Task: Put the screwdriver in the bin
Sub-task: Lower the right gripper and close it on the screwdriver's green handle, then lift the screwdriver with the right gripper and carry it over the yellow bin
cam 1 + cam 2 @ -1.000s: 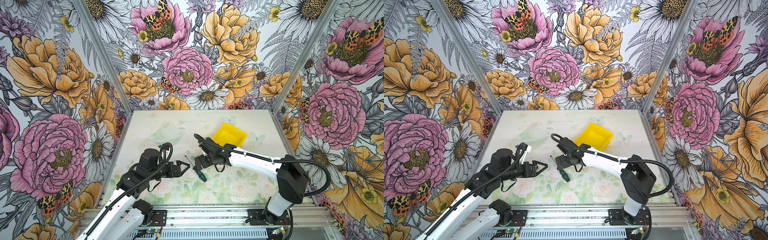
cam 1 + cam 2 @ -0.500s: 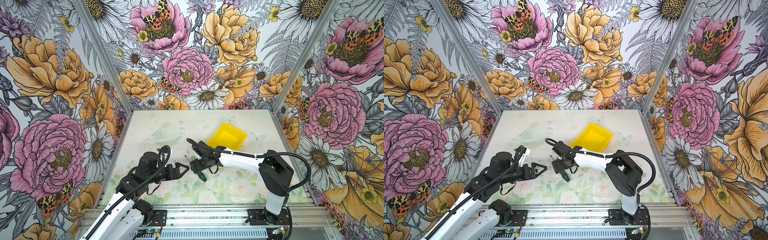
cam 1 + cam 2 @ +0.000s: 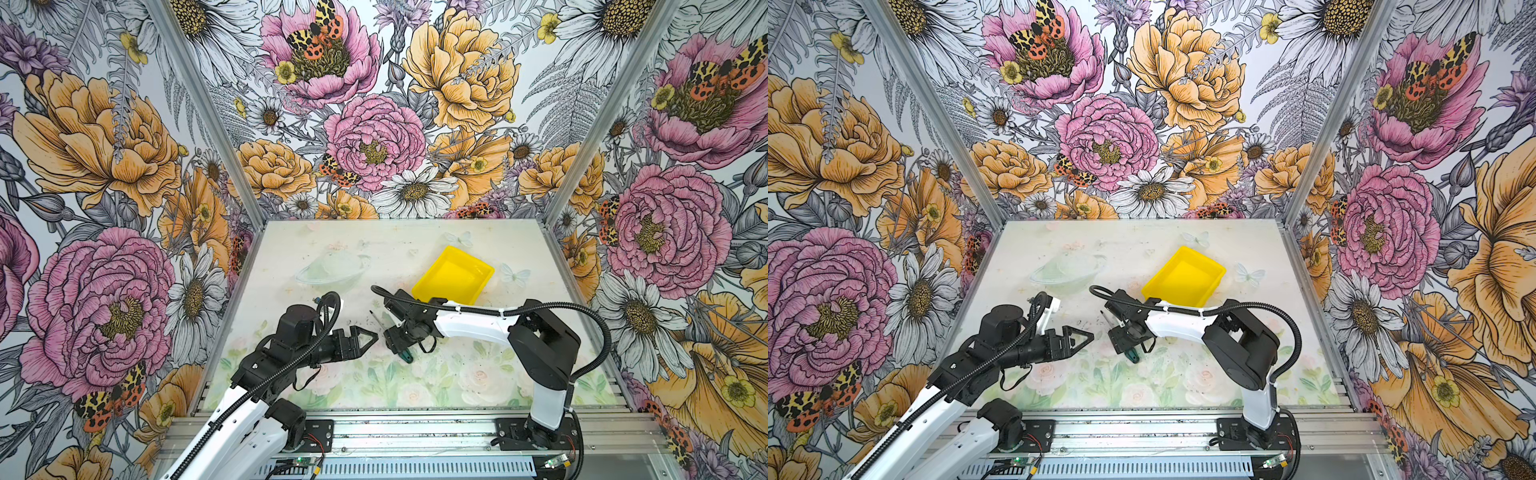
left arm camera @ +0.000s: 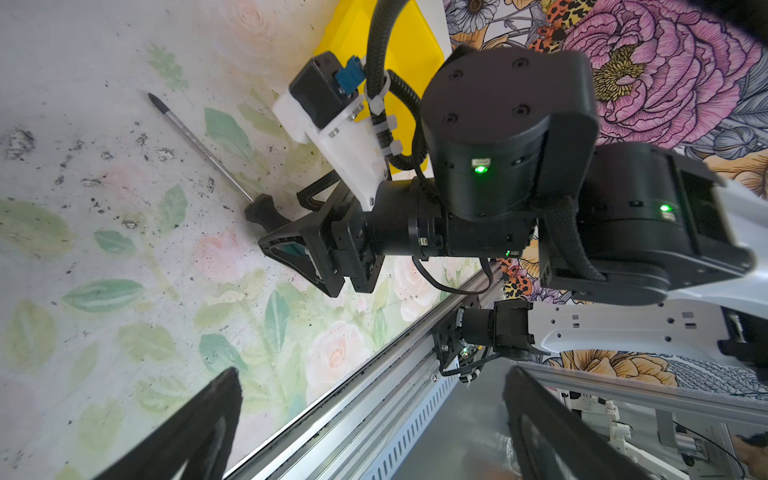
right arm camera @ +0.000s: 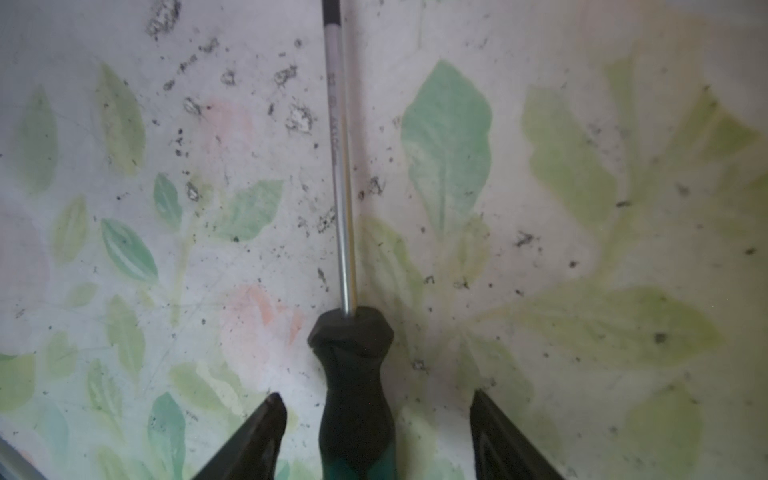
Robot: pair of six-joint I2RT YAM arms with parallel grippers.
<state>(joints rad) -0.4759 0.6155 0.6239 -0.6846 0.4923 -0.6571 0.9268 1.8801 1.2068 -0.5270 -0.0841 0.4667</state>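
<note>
Objects on your desk [image 3: 332, 249] number two: one screwdriver [image 5: 357, 374] lying flat, near and left of one yellow bin [image 3: 457, 276] and outside it, its handle straddled but untouched by your spread right pincer [image 5: 377, 397], while your left pincer [image 4: 372, 376], also spread, hangs just left.

Glossy plastic bin [image 3: 455, 275], metal-shafted screwdriver [image 5: 355, 374]

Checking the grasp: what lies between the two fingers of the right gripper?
The screwdriver handle lies between the fingers of the right gripper, with a gap on each side; the right wrist view shows it.
</note>
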